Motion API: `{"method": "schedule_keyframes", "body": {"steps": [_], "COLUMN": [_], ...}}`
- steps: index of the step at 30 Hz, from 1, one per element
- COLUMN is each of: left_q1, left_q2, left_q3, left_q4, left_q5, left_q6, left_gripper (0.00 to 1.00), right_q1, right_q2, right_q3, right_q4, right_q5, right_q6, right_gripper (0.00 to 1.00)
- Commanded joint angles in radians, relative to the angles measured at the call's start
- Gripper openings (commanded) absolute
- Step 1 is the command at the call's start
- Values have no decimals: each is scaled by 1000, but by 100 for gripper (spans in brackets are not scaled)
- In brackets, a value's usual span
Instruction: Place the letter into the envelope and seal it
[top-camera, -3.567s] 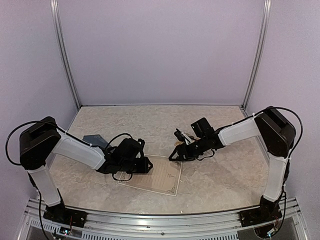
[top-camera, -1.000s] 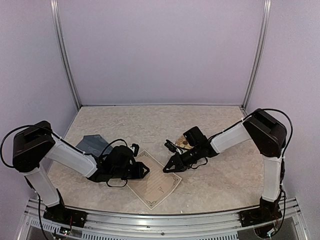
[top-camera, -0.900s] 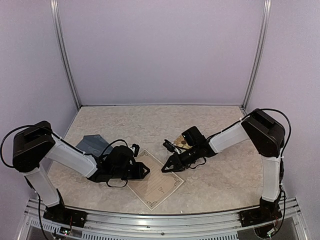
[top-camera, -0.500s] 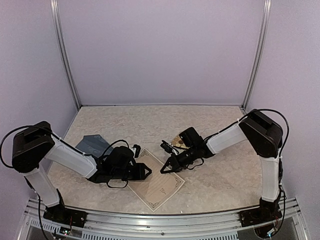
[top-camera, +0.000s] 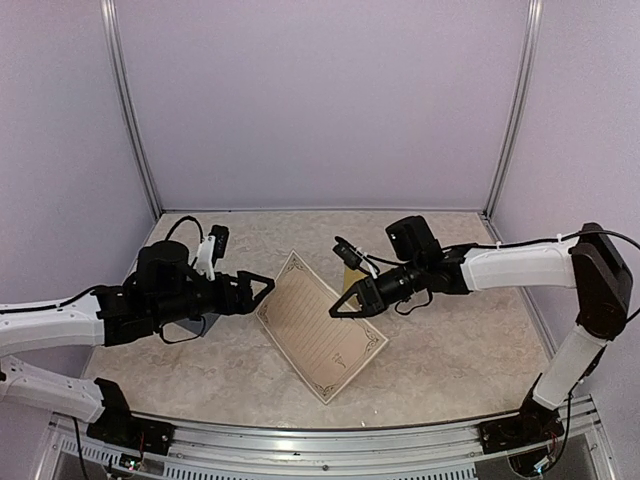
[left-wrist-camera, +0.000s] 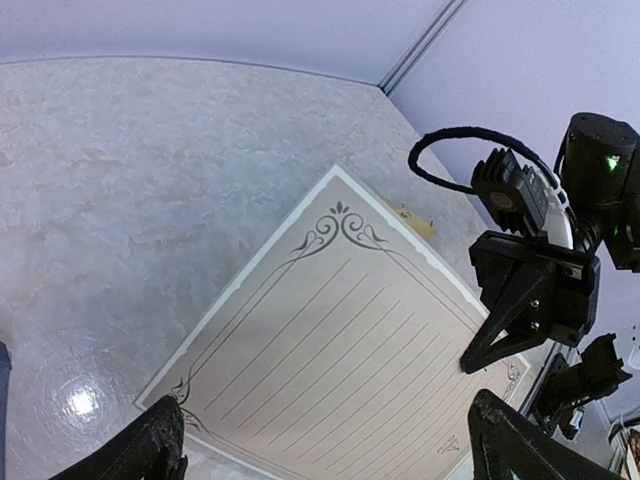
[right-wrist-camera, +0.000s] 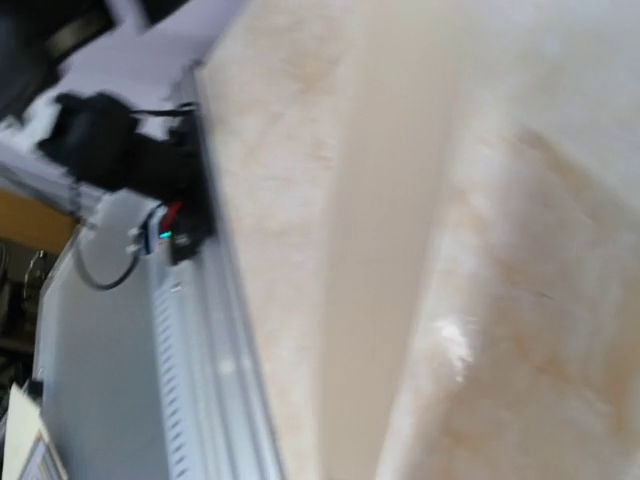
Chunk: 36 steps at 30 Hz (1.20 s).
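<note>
The letter (top-camera: 318, 325) is a beige lined sheet with an ornate dark border; it hangs tilted at mid-table, its face toward the left wrist camera (left-wrist-camera: 330, 340). My right gripper (top-camera: 336, 311) is shut on its right edge, and its black fingers (left-wrist-camera: 497, 338) pinch that edge in the left wrist view. My left gripper (top-camera: 256, 290) stands open to the left of the sheet, apart from it, holding nothing. The left arm hides nearly all of the blue-grey envelope (top-camera: 200, 326). The right wrist view is blurred and shows the beige sheet (right-wrist-camera: 385, 250) edge-on.
A small tan sticker sheet (top-camera: 350, 263) lies behind the right gripper; one corner shows as a tan scrap (left-wrist-camera: 412, 218) past the letter. The front metal rail (right-wrist-camera: 205, 340) runs along the table's near edge. Lilac walls close in the back and sides.
The left gripper has opened, let go of the letter and drawn back left and upward. The right gripper has shut on the letter's edge and raised it off the table.
</note>
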Motion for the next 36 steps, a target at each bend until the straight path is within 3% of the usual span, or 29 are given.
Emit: {"method": "schedule_keyframes", "body": {"steps": [1,5,15,25,27,32,36], "left_q1": [82,103,103,100,100,100,100], "left_q2": [-78,-50,68,101,98,101,84], "left_q3": [27,90,218,262,257,245,234], "left_q4": [-145,-225,-259,-295,-288,-281,-273], "left_q5": [245,392,518,655,700,776,767], "left_q6": [155,234,319,384,389,386,373], "left_gripper": [96,99,99,98,89,34,2], "right_q1": [10,15,49,62,62,61,44], "right_q2": [-108,-162,-249,-257,-258,-261,-262], "right_q3": [-25,-21,-21,-13,-9,5,7], "right_q4": [-122,-207,-278,-326,-331,-331,-321], "right_q5": [-97,-151,-272,-282,-261,-187,-133], "right_q6": [-113,-201,-298,-345,-347,-332,-301], "right_gripper": [0,0,0,0,0,0,0]}}
